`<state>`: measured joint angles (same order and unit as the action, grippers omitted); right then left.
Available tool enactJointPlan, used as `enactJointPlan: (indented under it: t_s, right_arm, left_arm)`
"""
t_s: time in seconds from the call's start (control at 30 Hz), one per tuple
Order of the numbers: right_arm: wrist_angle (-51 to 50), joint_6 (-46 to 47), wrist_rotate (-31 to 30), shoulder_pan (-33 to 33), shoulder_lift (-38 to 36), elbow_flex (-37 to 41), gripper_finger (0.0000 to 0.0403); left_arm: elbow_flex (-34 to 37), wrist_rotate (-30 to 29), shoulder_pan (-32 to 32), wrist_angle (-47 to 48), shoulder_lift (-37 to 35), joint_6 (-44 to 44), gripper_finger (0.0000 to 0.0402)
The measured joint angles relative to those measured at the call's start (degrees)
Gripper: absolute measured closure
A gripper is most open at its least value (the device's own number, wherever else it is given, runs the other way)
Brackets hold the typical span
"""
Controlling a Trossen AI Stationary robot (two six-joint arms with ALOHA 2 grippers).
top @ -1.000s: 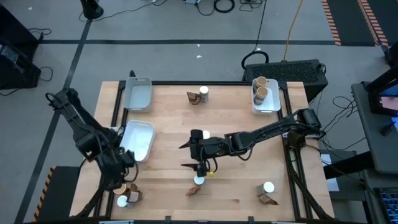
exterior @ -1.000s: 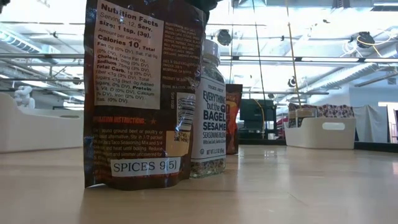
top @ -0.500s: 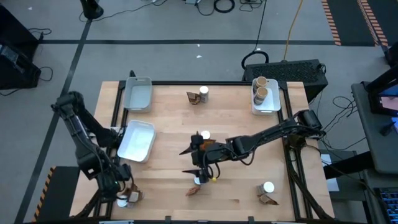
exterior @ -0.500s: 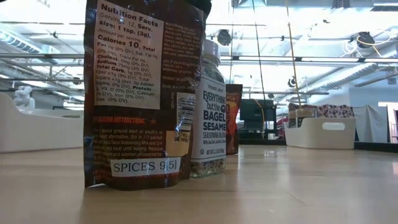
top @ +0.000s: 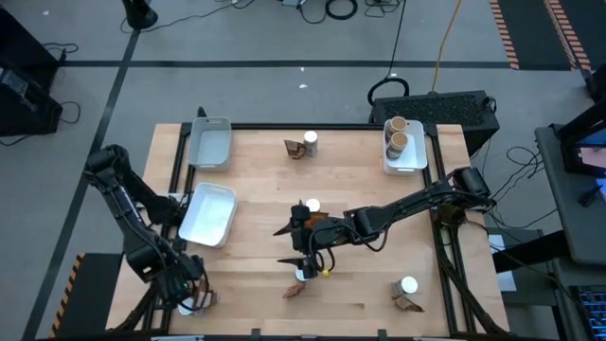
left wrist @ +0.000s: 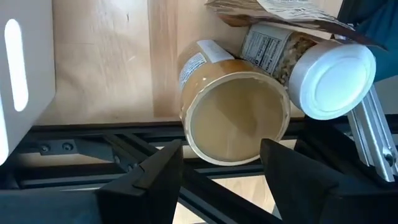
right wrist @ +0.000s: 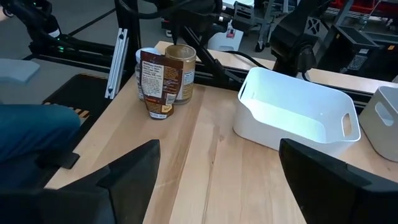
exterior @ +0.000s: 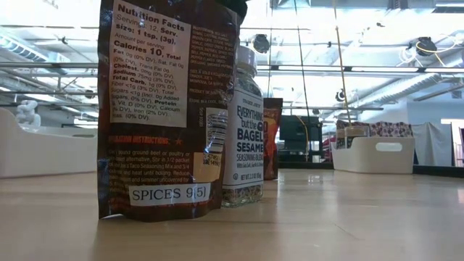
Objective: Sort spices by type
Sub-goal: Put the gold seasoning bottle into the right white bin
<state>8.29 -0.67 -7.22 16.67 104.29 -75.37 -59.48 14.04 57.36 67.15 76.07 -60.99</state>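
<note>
Now left gripper (left wrist: 221, 165) fingers apart, hovering over tan cork-topped round jar (left wrist: 236, 118); right gripper (top: 301, 244) spread wide above white-lidded small jar (top: 303, 275).

Surface (top: 360, 170): pale, matt wood planks on a black metal frame (left wrist: 93, 149). Trays (right wrist: 292, 112): smooth white plastic. Packet (exterior: 167, 109): glossy crinkled foil. Jar just before the left hand (left wrist: 221, 163): matt tan lid (left wrist: 236, 118); neighbouring lid (left wrist: 333, 78) smooth white plastic.
</note>
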Motion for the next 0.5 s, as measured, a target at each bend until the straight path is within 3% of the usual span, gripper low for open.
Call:
enactJointPlan:
  t_s: [0.27,0.5]
  right_arm:
    - [-1.31,0.0,0.0,0.0,0.0,0.0,0.009]
    - [-1.55,0.0,-0.02,-0.04,0.01,0.0,0.009]
  left_arm:
    - [0.0,-0.55,-0.02,-0.02,0.02,-0.14,0.017]
    - [0.02,-0.51,-0.85,-0.06,0.02,-2.84,0.0111]
